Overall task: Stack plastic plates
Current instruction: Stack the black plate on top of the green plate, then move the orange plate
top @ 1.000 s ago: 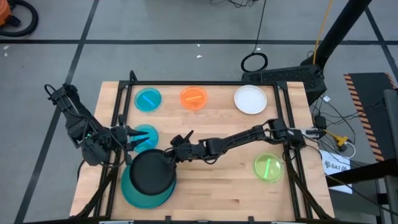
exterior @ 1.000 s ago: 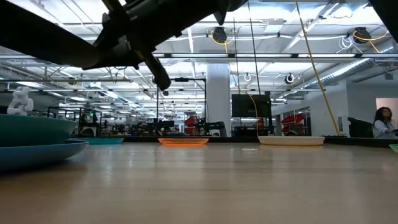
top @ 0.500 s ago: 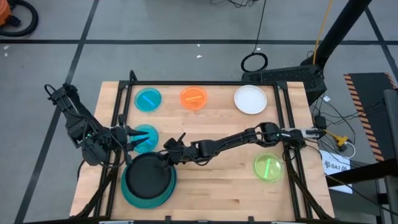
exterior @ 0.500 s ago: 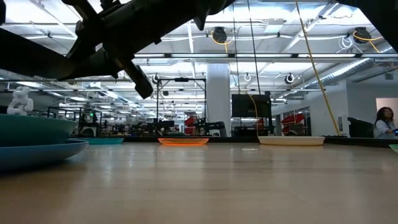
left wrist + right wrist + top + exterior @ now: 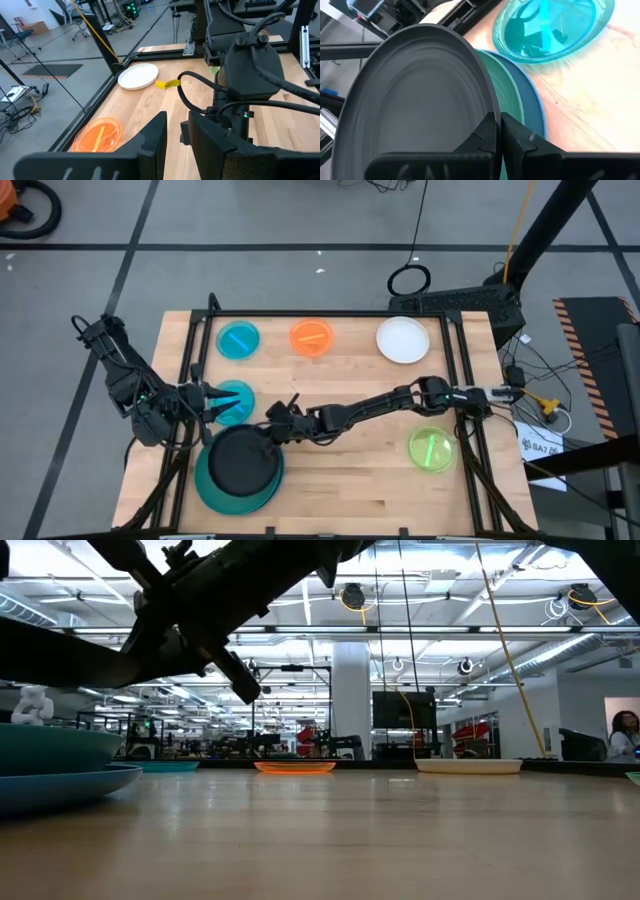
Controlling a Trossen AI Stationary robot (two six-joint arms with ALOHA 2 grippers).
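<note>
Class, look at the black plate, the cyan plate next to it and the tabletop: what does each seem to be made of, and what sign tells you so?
Black plate: likely opaque plastic, smooth satin finish, with faint concentric rings and soft highlights.
Cyan plate: probably translucent plastic, glossy; the surface beneath shows through it.
Tabletop: looks like light wood, matte, with visible grain and plank seams.

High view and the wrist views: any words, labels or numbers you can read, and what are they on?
None can be read with confidence.
White tag on the floor right of the table: dark print, too small.
Yellow tag on the right arm's cable: no legible text.
</note>
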